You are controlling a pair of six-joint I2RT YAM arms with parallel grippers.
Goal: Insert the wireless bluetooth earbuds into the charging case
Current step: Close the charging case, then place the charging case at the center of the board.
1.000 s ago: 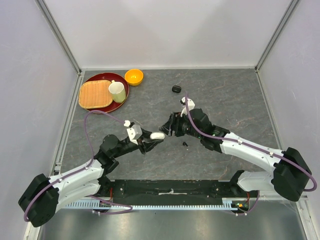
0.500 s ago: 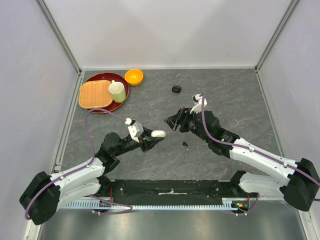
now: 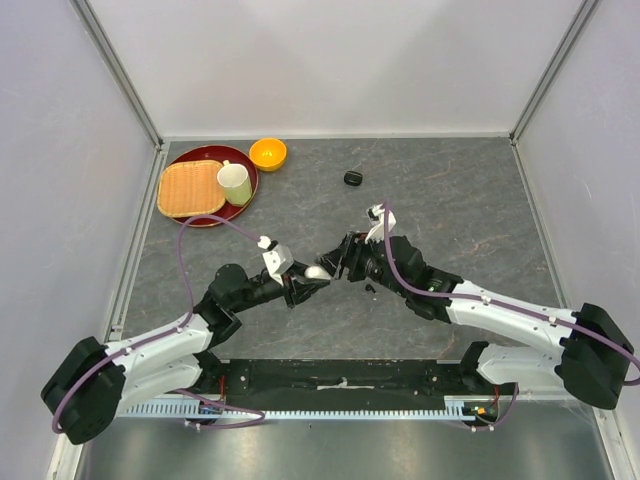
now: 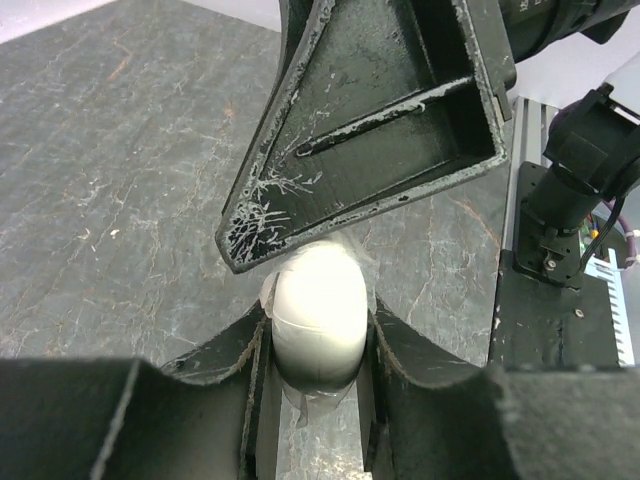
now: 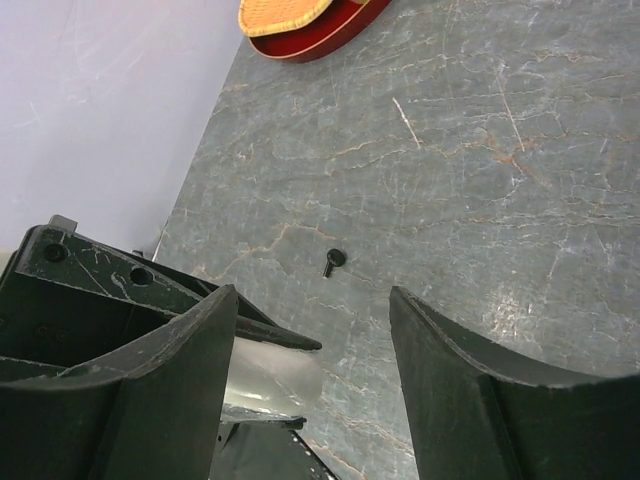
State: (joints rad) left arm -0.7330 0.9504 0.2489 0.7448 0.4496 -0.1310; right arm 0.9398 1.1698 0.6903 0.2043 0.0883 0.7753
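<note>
The left gripper (image 4: 312, 350) is clamped on a white pebble-shaped plastic charging case (image 4: 318, 300), pinching it by its sides near the middle of the grey marbled tabletop (image 3: 470, 200). A tiny black short-stemmed earbud (image 3: 370, 289) lies on the table just to the right of it, loose. The right gripper (image 5: 312, 300) faces the left one with its jaws spread wide and nothing between them. One of its scuffed black fingers (image 4: 380, 120) sits at the case's far end; contact cannot be told. Farther back lies a small black pebble-shaped case (image 3: 352, 178). At the far left stand an orange bowl (image 3: 267, 153) and a round red plate (image 3: 200, 217).
</note>
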